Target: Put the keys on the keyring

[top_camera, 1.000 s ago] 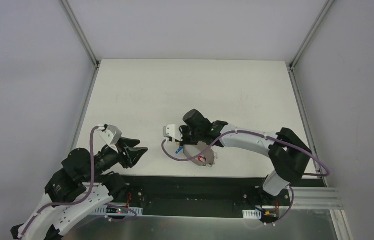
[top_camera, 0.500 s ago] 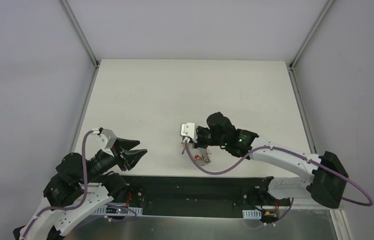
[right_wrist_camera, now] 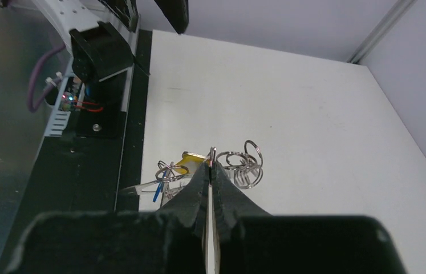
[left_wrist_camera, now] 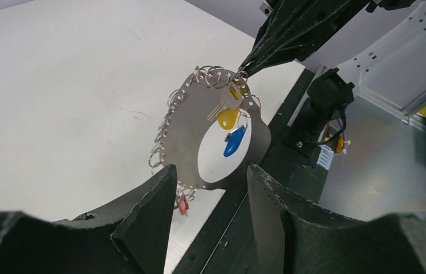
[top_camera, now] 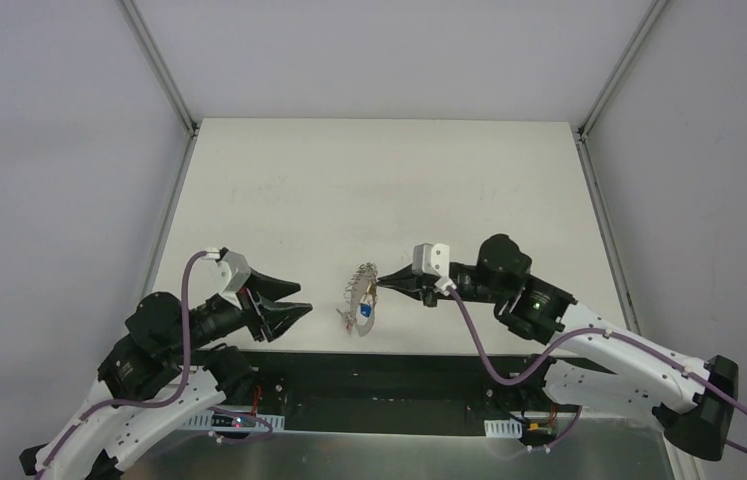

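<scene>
My right gripper [top_camera: 380, 285] is clenched on the keyring [left_wrist_camera: 190, 131] at its top edge, holding it upright. My left gripper [top_camera: 299, 302] hovers released, just left of the keyring.

The white matte table [top_camera: 279, 190] was lit brightly and evenly from above; only faint, soft shadows were cast on it. In the left wrist view, the left gripper's black fingers [left_wrist_camera: 142, 222] were rendered fairly sharply.

White table [top_camera: 379, 180] between grey walls [top_camera: 49, 150], aluminium posts [top_camera: 158, 65] at its far corners, black strip [top_camera: 399, 365] along its near edge.
</scene>
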You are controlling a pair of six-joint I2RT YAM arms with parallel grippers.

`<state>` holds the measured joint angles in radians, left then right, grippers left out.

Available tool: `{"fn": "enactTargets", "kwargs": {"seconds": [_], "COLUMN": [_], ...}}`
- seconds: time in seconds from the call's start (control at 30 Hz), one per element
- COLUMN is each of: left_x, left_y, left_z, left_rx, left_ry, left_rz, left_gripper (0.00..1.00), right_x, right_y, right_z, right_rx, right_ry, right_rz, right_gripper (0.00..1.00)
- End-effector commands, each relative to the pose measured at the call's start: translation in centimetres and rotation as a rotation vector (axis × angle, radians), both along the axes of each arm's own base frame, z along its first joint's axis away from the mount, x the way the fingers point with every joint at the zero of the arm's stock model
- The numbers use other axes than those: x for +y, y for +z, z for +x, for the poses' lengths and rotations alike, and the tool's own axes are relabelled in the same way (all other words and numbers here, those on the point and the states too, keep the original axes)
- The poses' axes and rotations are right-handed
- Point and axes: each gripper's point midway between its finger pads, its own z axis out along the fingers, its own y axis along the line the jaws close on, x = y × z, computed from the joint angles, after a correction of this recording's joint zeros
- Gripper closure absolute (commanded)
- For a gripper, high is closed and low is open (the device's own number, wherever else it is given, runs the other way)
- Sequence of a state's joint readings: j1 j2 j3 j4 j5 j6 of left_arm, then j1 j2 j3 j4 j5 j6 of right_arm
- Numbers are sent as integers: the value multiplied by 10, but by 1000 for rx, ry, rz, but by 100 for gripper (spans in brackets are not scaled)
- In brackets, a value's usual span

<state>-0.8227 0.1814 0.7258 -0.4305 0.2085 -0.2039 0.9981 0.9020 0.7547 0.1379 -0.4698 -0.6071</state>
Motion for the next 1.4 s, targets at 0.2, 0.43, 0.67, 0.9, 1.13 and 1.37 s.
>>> {"fn": "enactTargets", "kwargs": {"seconds": [0.2, 0.43, 0.67, 0.9, 1.13, 1.37], "left_x": [-46, -72, -91, -96, -98, -99], "left_y": [52, 70, 79, 88, 92, 90], "left_z": [-18, -30, -41, -43, -53, -55], "left_rx": [-15, -27, -26, -48, -54, -52], "left_ry": [-254, -423, -584, -629, -705, -726], "left_rz": [-159, -223, -254, -289, -309, -304], "left_gripper": [49, 48, 48, 48, 48, 50], "right_x": [-11, -17, -13, -8, -6, -5], "right_y": [72, 92, 104, 121, 132, 136], "right_z": [-51, -67, -82, -93, -91, -89], "right_rx": [72, 161, 189, 207, 204, 202], "right_ry": [193, 231, 280, 320, 286, 261], "right_rz": [234, 297, 330, 397, 446, 463], "right_gripper": [100, 100, 100, 100, 100, 100]}}
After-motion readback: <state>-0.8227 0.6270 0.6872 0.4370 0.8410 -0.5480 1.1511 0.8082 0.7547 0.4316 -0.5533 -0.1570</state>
